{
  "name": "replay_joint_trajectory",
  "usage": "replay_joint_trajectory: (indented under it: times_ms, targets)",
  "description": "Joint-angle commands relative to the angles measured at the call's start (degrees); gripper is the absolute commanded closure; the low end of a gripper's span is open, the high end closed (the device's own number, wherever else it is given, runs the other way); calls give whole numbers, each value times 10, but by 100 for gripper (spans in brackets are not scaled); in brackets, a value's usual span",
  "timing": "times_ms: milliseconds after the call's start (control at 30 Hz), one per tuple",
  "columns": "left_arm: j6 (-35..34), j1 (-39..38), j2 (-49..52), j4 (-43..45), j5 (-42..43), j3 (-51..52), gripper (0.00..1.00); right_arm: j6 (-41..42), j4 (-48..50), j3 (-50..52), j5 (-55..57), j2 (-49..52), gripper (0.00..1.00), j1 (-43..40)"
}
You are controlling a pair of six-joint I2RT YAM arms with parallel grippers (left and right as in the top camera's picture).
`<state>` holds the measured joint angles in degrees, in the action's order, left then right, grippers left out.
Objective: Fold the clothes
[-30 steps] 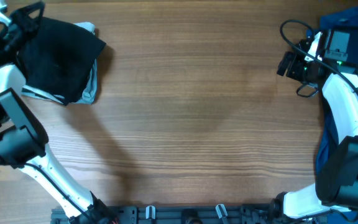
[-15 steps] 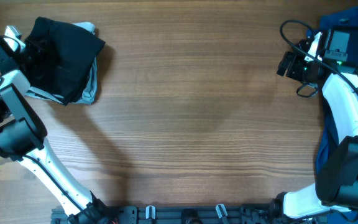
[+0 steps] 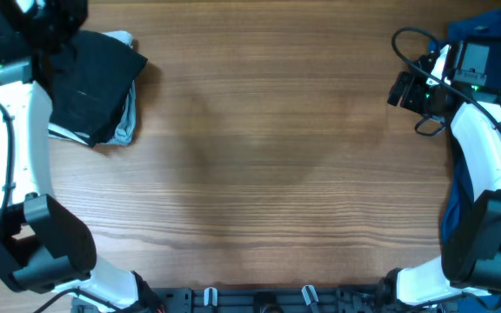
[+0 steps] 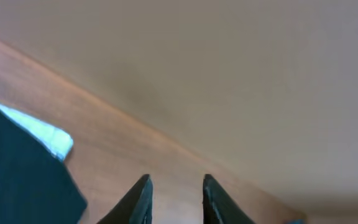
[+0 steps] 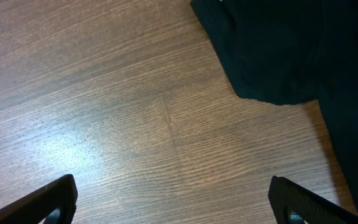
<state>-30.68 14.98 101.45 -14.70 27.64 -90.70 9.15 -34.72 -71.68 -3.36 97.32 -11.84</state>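
1. The left pincer [image 4: 176, 199] shows a narrow gap and holds nothing above the bench [image 3: 268, 174], apparently clear of its stack.
2. The right pincer [image 5: 179, 200] is wide and empty, seemingly poised for the next piece.
3. The folded black garment [image 3: 94, 83] lies far-left; the dark-blue clothes [image 3: 487, 28] wait far-right.
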Motion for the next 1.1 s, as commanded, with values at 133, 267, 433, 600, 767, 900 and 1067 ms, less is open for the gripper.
replay_joint_trajectory:
  times_ms: [133, 267, 433, 600, 767, 900, 1067]
  targets:
    - [140, -65, 39, -154, -134, 3, 91, 0, 0, 1, -1, 7, 0, -1]
    - [140, -50, 102, -218, -138, 6, 96, 0, 0, 1, -1, 7, 1, -1]
    - [241, -38, 199, -251, -29, 7, 93, 0, 0, 1, -1, 7, 0, -1]
    - [263, -38, 273, -261, -28, 7, 92, 0, 0, 1, -1, 7, 0, -1]
    - [289, -38, 264, -237, -30, 7, 90, 0, 0, 1, -1, 7, 0, -1]
    - [272, -39, 183, -221, -30, -7, 88, 0, 0, 1, -1, 7, 1, -1]
    - [238, -39, 64, -191, -31, -11, 13, 0, 0, 1, -1, 7, 1, -1]
